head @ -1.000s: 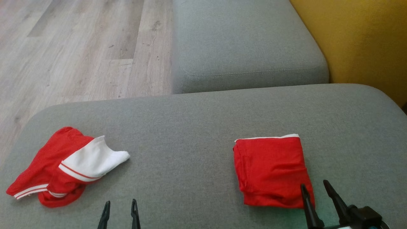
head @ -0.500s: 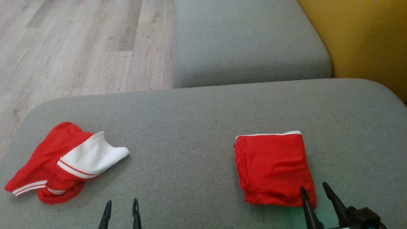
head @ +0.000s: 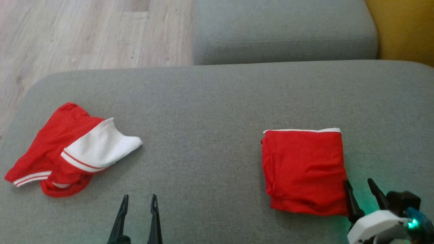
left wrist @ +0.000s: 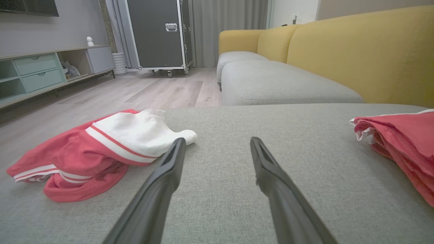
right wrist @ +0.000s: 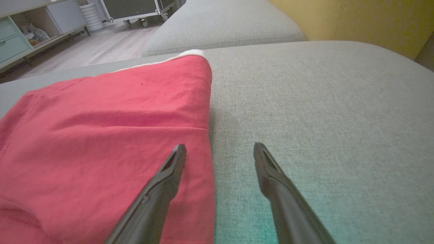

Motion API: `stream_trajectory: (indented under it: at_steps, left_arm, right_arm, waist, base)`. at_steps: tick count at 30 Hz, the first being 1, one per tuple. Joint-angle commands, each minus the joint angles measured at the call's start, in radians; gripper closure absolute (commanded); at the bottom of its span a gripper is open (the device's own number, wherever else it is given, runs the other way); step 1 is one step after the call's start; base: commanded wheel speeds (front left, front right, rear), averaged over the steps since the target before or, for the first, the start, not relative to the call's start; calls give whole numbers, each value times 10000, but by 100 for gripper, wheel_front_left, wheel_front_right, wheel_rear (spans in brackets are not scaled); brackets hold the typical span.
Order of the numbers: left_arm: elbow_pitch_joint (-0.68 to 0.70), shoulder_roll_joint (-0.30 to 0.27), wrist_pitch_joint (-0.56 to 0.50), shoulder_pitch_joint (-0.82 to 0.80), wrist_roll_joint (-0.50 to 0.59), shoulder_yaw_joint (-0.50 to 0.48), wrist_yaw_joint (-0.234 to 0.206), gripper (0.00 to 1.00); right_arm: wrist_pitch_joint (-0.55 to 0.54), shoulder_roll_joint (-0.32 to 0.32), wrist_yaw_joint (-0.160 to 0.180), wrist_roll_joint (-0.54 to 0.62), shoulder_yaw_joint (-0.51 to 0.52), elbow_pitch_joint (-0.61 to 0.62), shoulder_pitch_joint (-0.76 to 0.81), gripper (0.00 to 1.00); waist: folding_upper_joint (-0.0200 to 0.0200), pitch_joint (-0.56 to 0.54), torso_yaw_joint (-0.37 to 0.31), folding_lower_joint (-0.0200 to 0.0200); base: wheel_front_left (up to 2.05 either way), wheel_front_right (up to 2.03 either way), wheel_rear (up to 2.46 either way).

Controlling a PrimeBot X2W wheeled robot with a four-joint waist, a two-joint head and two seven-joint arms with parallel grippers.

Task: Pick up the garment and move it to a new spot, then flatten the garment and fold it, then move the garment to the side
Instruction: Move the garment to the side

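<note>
Sofa cushion (head: 210, 112) with two garments

Folded red garment (head: 303, 169) lies at the right, with the right pincer (head: 358, 181) astride its near right edge. Crumpled red-and-white garment (head: 67, 152) lies far left, apart from the left pincer (head: 140, 196). Both pincers gape wide, empty.

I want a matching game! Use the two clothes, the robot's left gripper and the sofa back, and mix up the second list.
Things:
1. folded garment
2. crumpled garment
3. left gripper
4. sofa back

Descriptions:
A. yellow
B. red with a big white part, on the robot's left
C. open, holding nothing
D. neat red stack, on the robot's right

Pairs: 1-D, 2-B, 3-C, 4-A
</note>
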State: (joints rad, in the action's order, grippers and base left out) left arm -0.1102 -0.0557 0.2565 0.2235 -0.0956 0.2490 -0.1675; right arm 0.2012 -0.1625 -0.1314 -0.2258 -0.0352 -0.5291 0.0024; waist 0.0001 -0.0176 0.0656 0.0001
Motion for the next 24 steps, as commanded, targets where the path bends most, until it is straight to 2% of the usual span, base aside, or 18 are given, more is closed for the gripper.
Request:
stream_trajectory:
  at_steps: [1, 7, 8, 9, 10, 17, 24]
  left_arm:
    - [302, 55, 53, -455, 87, -175, -84, 0]
    - [351, 55, 53, -845, 204, 19, -253, 0]
    - [352, 55, 53, -887, 205, 47, -273, 0]
    - [354, 55, 53, -925, 204, 80, -290, 0]
    - [358, 55, 53, -965, 203, 110, -312, 0]
    - [725, 55, 53, -1427, 184, 203, -574, 0]
    - [858, 55, 53, -2299, 65, 461, -505, 0]
  right_arm:
    - [-100, -234, 7, -79, -228, -32, -650, 0]
    - [-489, -320, 7, -500, -679, -1012, -1582, 0]
    - [-578, -337, 7, -633, -789, -1145, -1720, 30]
    - [-678, -395, 7, -701, -916, -1277, -1846, 68]
    - [-765, -468, 7, -755, -1065, -1378, -1964, 100]
    - [-900, -1311, 7, -1045, -1069, -1200, -2855, 100]
    - [-1678, -3066, 7, -783, -413, -469, -3831, 100]
  waist:
    - [-1, 185, 141, -1]
    - [-1, 621, 311, -1]
    - [-1, 682, 320, -1]
    - [-1, 739, 330, -1]
    - [-1, 800, 334, -1]
    - [-1, 1613, 65, -1]
    - [-1, 2950, -409, -1]
  base:
    - [0, 0, 0]
    - [0, 0, 0]
    - [0, 0, 0]
    - [0, 0, 0]
    - [0, 0, 0]
    - [0, 0, 0]
    - [0, 0, 0]
